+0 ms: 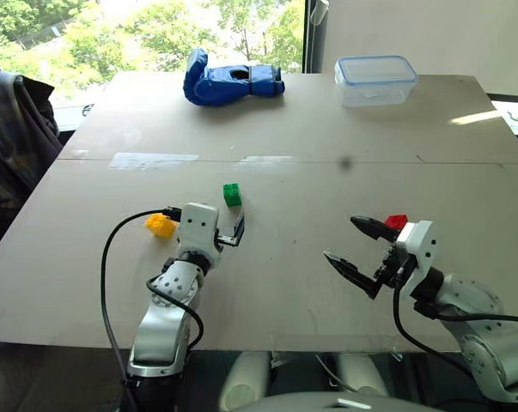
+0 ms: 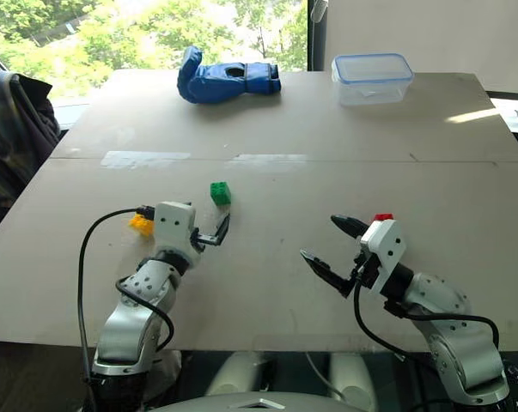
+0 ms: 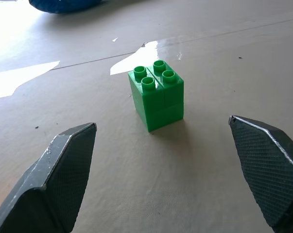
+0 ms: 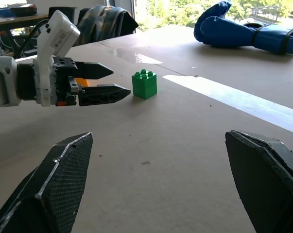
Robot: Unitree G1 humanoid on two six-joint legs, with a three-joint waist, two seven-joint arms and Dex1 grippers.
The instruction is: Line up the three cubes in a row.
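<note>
left eye view: the green cube (image 1: 232, 195) stands on the tabletop (image 1: 284, 129) near the middle, nearer the front edge than the far one. the yellow cube (image 1: 160, 225) lies toward the left edge, just beside the left gripper's white wrist housing. the left gripper (image 1: 234, 233) sits just short of the green cube, fingers spread and holding nothing. the red cube (image 1: 397, 221) lies toward the right edge, partly hidden behind the right gripper (image 1: 356, 247), whose two black fingers stand wide apart and empty. a blue glove (image 1: 228, 80) lies near the far edge, and a clear lidded box (image 1: 374, 79) sits toward the far right corner.

right eye view: the same layout; the green cube sits just ahead of the left gripper's fingertips, apart from them. the red cube peeks out just behind the right gripper's white housing.

left wrist view: the green cube stands upright, studs up, on the bare tabletop between and beyond the two spread black fingers (image 3: 59, 179), touching neither.

right wrist view: the right gripper's own fingers (image 4: 59, 189) stand wide apart over the tabletop with nothing between them. beyond, the left gripper points its open fingers at the green cube, tips just beside it; a bit of the yellow cube shows behind its housing. the blue glove lies farther back.
</note>
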